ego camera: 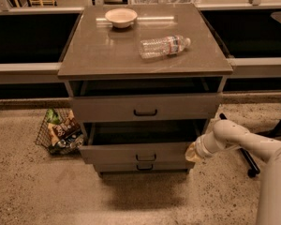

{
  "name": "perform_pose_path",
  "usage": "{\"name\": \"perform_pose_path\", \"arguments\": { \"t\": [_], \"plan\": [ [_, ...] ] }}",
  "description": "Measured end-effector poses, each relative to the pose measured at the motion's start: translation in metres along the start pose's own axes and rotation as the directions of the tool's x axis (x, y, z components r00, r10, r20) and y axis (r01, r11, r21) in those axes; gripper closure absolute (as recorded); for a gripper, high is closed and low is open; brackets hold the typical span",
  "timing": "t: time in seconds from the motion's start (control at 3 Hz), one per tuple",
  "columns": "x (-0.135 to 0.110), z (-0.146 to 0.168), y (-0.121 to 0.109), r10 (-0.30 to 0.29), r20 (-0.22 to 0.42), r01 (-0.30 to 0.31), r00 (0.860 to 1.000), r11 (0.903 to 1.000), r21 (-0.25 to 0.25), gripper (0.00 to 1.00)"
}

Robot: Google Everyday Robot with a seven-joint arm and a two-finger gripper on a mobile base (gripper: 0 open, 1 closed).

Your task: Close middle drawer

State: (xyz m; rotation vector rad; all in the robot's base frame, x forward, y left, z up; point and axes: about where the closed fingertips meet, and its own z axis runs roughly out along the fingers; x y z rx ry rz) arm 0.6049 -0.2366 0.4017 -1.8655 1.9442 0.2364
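On the floor to the left of the cabinet sits a wire basket (61,134) of snack packets. On the surface (107,55), a bowl (121,17) rests near the far edge, left of centre, and a water bottle (164,46) lies on its side toward the right edge. Below, the top drawer (107,109) stands a little open. The middle drawer (117,153) is pulled well out, its shallow box dark inside and its handle (145,157) facing forward. The bottom drawer (117,167) looks shut. The end effector (193,153) is at the right end of the middle drawer's front panel, touching or just beside that corner; I cannot tell whether it is released or clenched. The step in hand seems to be the push itself. The next move likely calls for a straight, level shove toward the cabinet, kept square so that pressing at one end does not skew the drawer.
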Motion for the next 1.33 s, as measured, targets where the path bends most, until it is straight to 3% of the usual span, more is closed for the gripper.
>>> {"name": "perform_pose_path", "arguments": {
  "t": [0.33,0.67,1.33],
  "plan": [
    [0.002,-0.002,-0.002,0.000,0.019,-0.001,1.000,1.0000,0.009,0.16],
    [0.002,-0.007,0.002,-0.003,0.042,0.003,0.999,0.9999,0.014,0.00],
    [-0.004,-0.026,0.020,-0.029,0.111,0.028,0.993,0.9995,0.013,0.00]
  ]
}}
